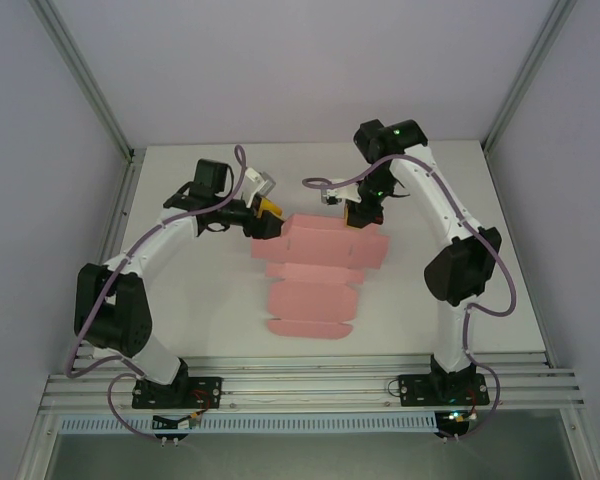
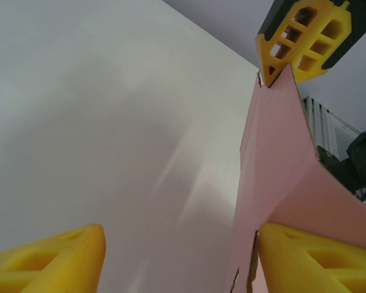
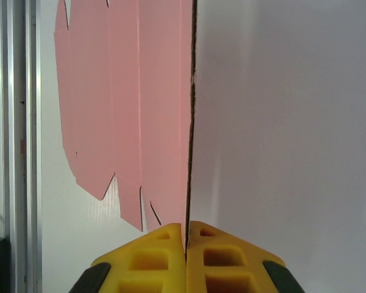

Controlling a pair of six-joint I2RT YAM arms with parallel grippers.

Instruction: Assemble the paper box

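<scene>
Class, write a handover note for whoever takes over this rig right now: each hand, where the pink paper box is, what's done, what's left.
Right hand: shut on the far edge of the paper box.
Left hand: open at its far left corner, card beside one finger.
Paper box: unfolded sheet mostly flat on the table, far panel apparently lifted.
Done: first fold started.
Left: nearly all folding and tab tucking.

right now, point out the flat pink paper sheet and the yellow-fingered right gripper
flat pink paper sheet (image 1: 310, 303), top external view, lower panel
yellow-fingered right gripper (image 3: 186, 231), right wrist view, between its fingertips
</scene>
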